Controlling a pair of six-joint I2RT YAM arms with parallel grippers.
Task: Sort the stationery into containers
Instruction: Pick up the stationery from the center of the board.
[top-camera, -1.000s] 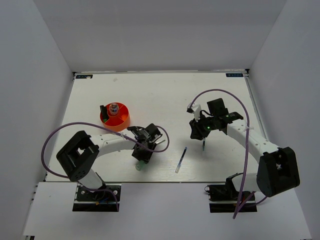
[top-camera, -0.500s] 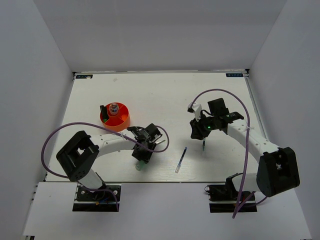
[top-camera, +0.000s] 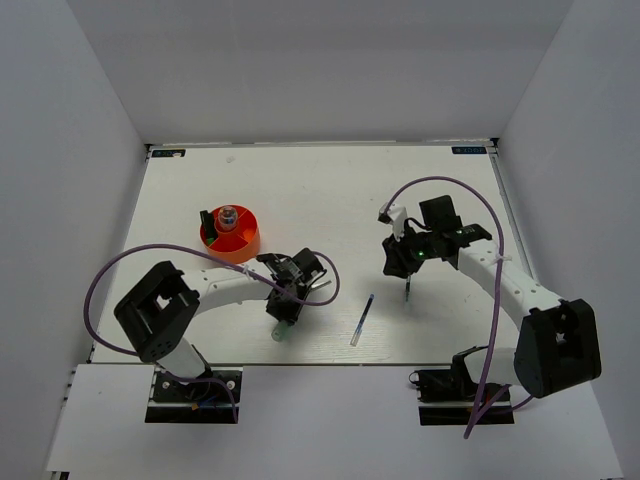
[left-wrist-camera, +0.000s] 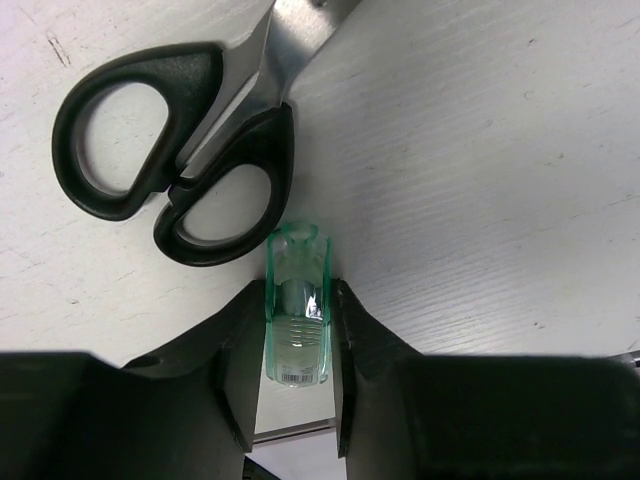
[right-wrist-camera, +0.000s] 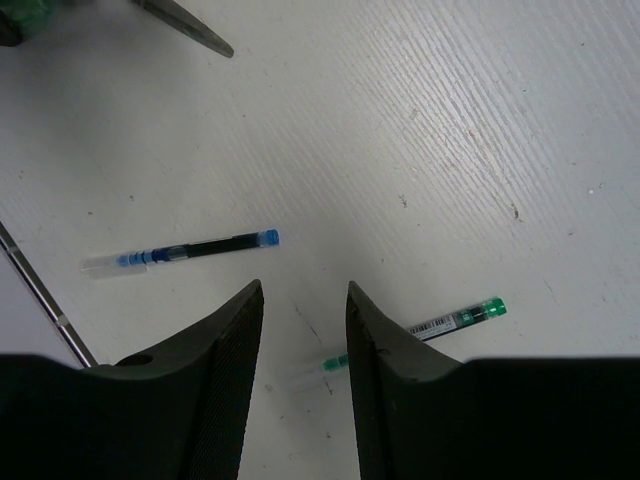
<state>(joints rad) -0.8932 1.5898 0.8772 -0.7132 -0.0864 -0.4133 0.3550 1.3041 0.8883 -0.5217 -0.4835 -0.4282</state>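
Left end effector (left-wrist-camera: 299, 305) clenched on pale green see-through plastic tube (left-wrist-camera: 296, 255). Tube lies flat on white table (top-camera: 330, 190), left of centre, toward near edge. Black-handled steel scissors (left-wrist-camera: 170, 150) just beside tube's far end, contact unclear. Right end effector (right-wrist-camera: 303, 295) released, fingers apart, nothing between, hovers above table right of centre. Thin green pen (right-wrist-camera: 462, 319) on table just beside it. Thin blue pen (right-wrist-camera: 190, 251) lies further left. Round orange-red plastic cup (top-camera: 232, 240) with dividers at far left, contents too small to identify.

scissors (left-wrist-camera: 262, 135): matt black plastic handles, shiny metal blades | tube (left-wrist-camera: 298, 300): glossy clear-green plastic | table (left-wrist-camera: 480, 180): grained white
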